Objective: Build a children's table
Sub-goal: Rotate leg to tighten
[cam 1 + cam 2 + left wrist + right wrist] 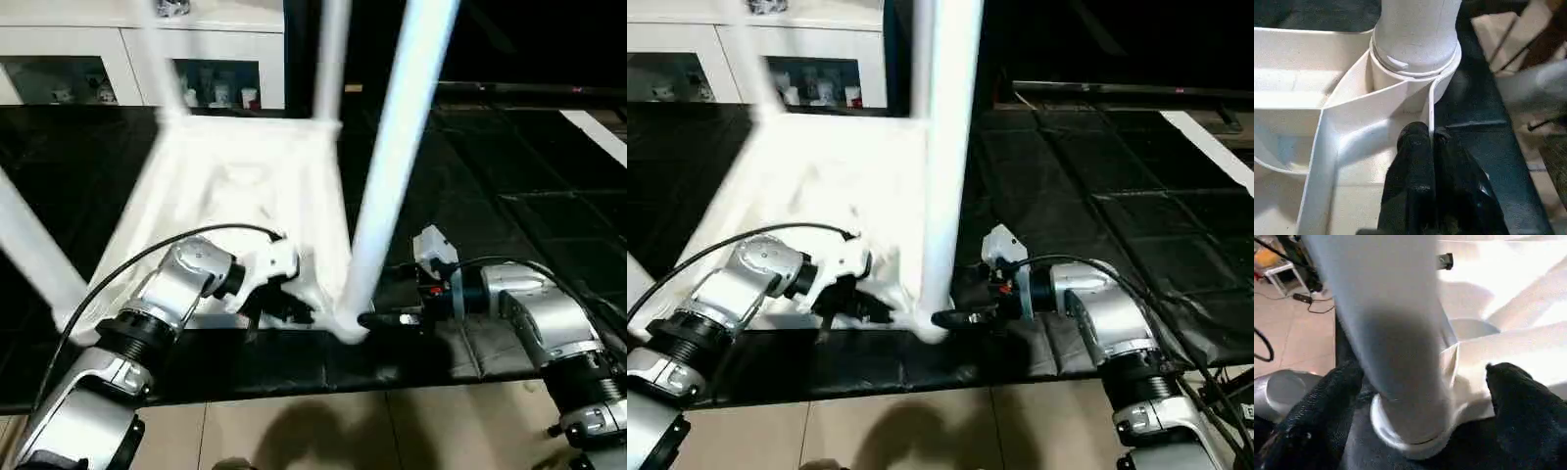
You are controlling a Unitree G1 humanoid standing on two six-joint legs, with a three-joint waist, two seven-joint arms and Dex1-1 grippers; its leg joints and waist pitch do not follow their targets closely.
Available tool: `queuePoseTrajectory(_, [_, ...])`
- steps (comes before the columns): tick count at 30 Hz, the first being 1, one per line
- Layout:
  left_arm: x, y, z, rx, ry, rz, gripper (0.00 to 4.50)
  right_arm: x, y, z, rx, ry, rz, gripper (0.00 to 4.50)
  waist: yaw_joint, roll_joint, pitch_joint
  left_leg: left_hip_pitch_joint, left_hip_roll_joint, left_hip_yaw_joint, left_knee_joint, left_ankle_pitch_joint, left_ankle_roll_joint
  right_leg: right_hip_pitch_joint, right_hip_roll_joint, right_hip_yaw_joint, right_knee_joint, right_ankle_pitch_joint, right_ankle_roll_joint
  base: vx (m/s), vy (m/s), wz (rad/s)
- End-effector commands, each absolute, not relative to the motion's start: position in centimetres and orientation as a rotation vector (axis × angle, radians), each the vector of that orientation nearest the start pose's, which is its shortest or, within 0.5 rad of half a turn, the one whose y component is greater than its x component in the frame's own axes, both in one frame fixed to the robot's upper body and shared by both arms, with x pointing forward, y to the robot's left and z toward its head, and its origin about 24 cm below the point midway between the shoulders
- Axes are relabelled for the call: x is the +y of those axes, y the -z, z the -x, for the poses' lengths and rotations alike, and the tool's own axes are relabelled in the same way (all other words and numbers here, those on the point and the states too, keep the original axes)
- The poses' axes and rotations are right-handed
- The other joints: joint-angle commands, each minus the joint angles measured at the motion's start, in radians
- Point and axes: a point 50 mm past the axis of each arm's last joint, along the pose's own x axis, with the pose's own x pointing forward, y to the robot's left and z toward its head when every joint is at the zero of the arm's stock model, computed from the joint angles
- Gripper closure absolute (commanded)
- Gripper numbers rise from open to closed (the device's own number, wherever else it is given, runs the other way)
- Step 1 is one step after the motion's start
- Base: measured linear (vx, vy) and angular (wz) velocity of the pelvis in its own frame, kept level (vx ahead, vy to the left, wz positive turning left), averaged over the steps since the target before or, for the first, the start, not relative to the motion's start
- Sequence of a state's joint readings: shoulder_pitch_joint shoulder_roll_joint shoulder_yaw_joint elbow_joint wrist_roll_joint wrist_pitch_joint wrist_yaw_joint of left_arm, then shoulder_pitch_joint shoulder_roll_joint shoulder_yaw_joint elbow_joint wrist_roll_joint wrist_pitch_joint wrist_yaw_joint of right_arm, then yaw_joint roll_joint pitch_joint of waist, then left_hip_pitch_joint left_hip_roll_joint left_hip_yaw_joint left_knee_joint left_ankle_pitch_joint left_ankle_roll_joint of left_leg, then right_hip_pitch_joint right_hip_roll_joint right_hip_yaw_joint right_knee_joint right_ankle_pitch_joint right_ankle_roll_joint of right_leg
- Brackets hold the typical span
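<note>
The white tabletop lies upside down on the black mat, ribbed underside up, with white legs standing in its corner sockets. My left gripper is shut on the thin rim wall just beside the near right socket. The near right leg rises from that socket. My right gripper is open at the leg's base, one black finger on each side of the tube. Another leg stands at the far corner and one at the near left.
A white glass-door cabinet stands behind the tabletop. The black mat stretches to the right and back. Beige floor tiles run along the near edge. My left arm's black cable arcs over the tabletop.
</note>
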State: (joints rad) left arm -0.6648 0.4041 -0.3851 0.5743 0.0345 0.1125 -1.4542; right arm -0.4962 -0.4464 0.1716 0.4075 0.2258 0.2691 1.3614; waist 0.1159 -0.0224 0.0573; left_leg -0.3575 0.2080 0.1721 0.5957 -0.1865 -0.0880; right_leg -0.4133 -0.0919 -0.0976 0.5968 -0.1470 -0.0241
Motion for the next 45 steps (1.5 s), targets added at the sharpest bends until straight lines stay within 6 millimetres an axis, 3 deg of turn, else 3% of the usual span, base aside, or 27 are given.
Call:
queuePoseTrajectory(1, [11.6,-7.2,-31.1,0.520,1.686,-0.538,4.50,-15.9,-7.7,-30.1,0.372,-1.429,0.124,0.57,-0.007,-0.001,-0.076,0.004,0.025,0.003,-0.068,-0.178,0.048,0.063,-0.054,0.049,-0.062,-0.272,-0.201,0.000,0.000,0.00])
queuePoseTrajectory(9, [11.6,-7.1,-31.0,0.516,1.706,-0.544,4.50,-15.6,-7.6,-29.8,0.385,-1.497,0.105,1.07,-0.009,-0.004,-0.078,0.003,0.025,0.004,-0.065,-0.154,0.061,0.063,-0.052,0.048,-0.057,-0.243,-0.209,0.000,0.000,0.00])
queuePoseTrajectory(24, [11.8,-6.9,-30.8,0.520,1.713,-0.556,4.50,-15.5,-7.3,-29.8,0.406,-1.533,0.112,2.45,-0.009,-0.006,-0.077,0.003,0.025,0.004,-0.065,-0.155,0.058,0.063,-0.053,0.048,-0.058,-0.262,-0.202,0.000,0.000,0.00])
queuePoseTrajectory(31, [11.8,-6.8,-30.8,0.519,1.713,-0.559,4.50,-15.2,-7.3,-29.8,0.397,-1.549,0.109,2.57,-0.009,-0.008,-0.078,0.003,0.025,0.004,-0.064,-0.150,0.060,0.062,-0.053,0.048,-0.058,-0.263,-0.200,0.000,0.000,0.00])
queuePoseTrajectory(35, [11.3,-6.5,-31.3,0.513,1.621,-0.531,4.50,-14.7,-7.0,-29.4,0.391,-1.521,0.082,2.57,-0.009,-0.009,-0.076,0.002,0.025,0.005,-0.065,-0.149,0.061,0.061,-0.053,0.048,-0.058,-0.267,-0.200,0.000,0.000,0.00])
queuePoseTrajectory(38, [10.8,-6.6,-31.8,0.504,1.561,-0.482,4.50,-14.1,-6.4,-29.8,0.387,-1.393,0.074,2.57,-0.010,-0.009,-0.072,0.003,0.022,0.006,-0.066,-0.172,0.053,0.059,-0.052,0.048,-0.066,-0.323,-0.180,0.000,0.000,0.00])
queuePoseTrajectory(40, [10.2,-6.7,-32.3,0.493,1.495,-0.432,4.50,-13.4,-5.6,-30.5,0.394,-1.228,0.058,2.57,-0.018,-0.010,-0.064,0.006,0.018,0.000,-0.072,-0.221,0.022,0.056,-0.053,0.044,-0.079,-0.447,-0.134,0.000,0.000,0.00])
queuePoseTrajectory(41, [9.8,-6.8,-32.5,0.485,1.457,-0.403,4.50,-13.0,-5.3,-30.8,0.395,-1.149,0.046,2.59,-0.027,-0.004,-0.059,0.014,0.013,-0.001,-0.072,-0.272,0.001,0.050,-0.053,0.038,-0.096,-0.547,-0.102,0.000,0.000,0.00])
queuePoseTrajectory(42, [9.5,-6.9,-32.7,0.478,1.432,-0.383,4.50,-12.6,-5.2,-31.0,0.388,-1.115,0.036,2.59,-0.034,-0.005,-0.060,0.014,0.010,-0.004,-0.071,-0.287,-0.008,0.052,-0.055,0.034,-0.099,-0.586,-0.085,0.000,0.000,0.00])
queuePoseTrajectory(43, [9.4,-7.0,-32.8,0.473,1.416,-0.370,4.50,-12.4,-5.2,-31.1,0.382,-1.095,0.031,2.60,-0.045,-0.008,-0.064,0.005,0.007,-0.011,-0.071,-0.284,-0.014,0.063,-0.057,0.026,-0.105,-0.625,-0.052,0.000,0.000,0.00])
queuePoseTrajectory(44, [9.2,-7.0,-32.9,0.472,1.401,-0.352,4.50,-12.1,-5.2,-31.2,0.379,-1.073,0.021,2.61,-0.048,-0.002,-0.066,0.003,0.009,-0.014,-0.073,-0.278,-0.015,0.066,-0.058,0.025,-0.104,-0.614,-0.049,0.000,0.000,0.00])
queuePoseTrajectory(45, [9.0,-7.0,-32.9,0.473,1.394,-0.342,4.50,-11.9,-5.2,-31.2,0.379,-1.061,0.015,2.61,-0.060,-0.005,-0.066,-0.002,0.009,-0.015,-0.075,-0.275,-0.006,0.066,-0.056,0.024,-0.108,-0.590,-0.048,0.000,0.000,0.00])
